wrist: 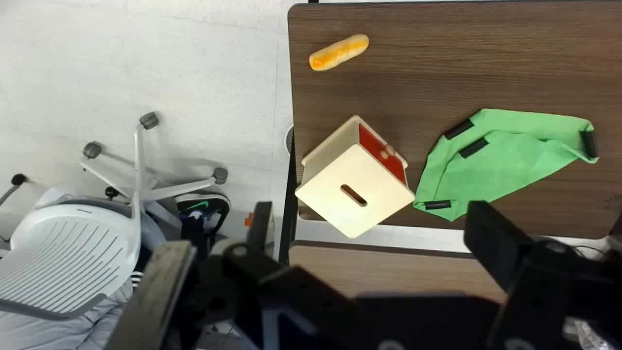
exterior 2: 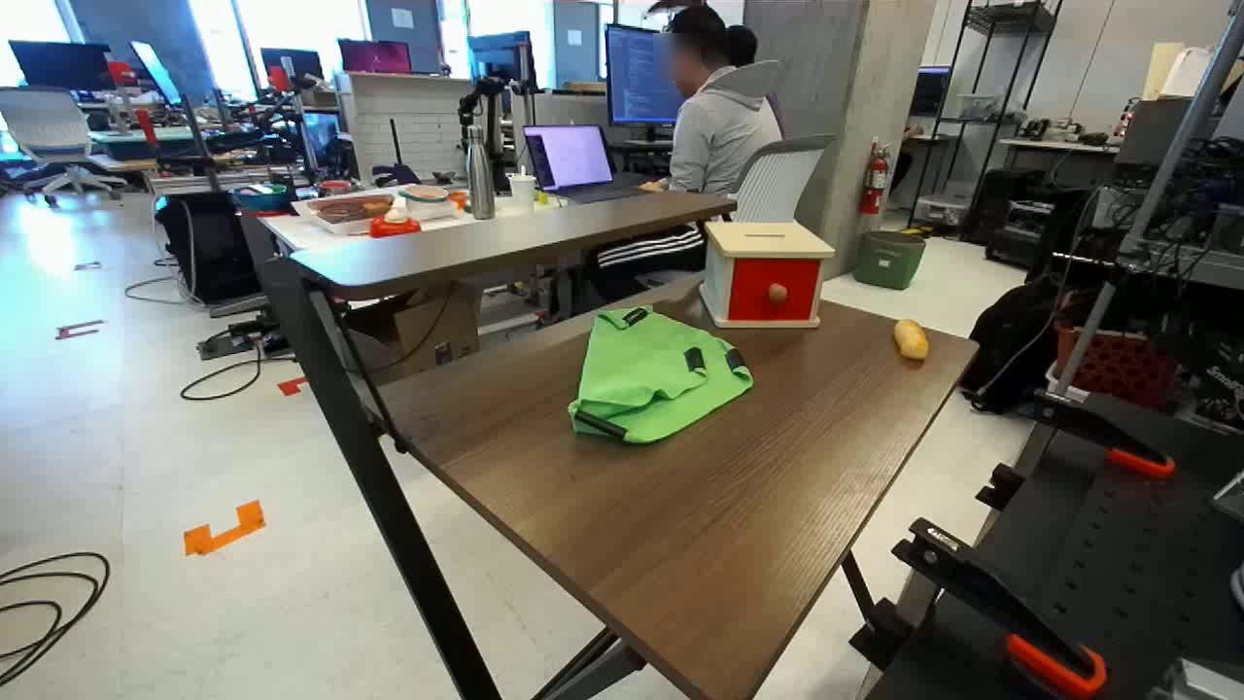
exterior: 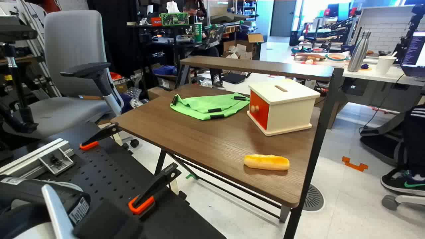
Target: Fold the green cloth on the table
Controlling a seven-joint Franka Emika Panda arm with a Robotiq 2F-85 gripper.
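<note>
The green cloth (exterior: pixel 202 103) lies partly doubled over on the brown table (exterior: pixel 192 136), with black strips at its corners and edges. It shows in an exterior view (exterior 2: pixel 646 374) and in the wrist view (wrist: pixel 515 158). One layer lies over another, and its edges do not line up. My gripper (wrist: pixel 370 211) is open and empty, its two black fingers wide apart in the wrist view. It appears above the scene, apart from the cloth. The gripper is out of view in both exterior views.
A wooden box (wrist: pixel 357 192) with a red door stands close beside the cloth. A toy bread roll (exterior: pixel 266 162) lies near the table's corner. A raised shelf (exterior 2: pixel 505 243) runs along one long table edge, on a black post (exterior: pixel 313 152). Clamps (exterior: pixel 142 204) sit on the black pegboard bench.
</note>
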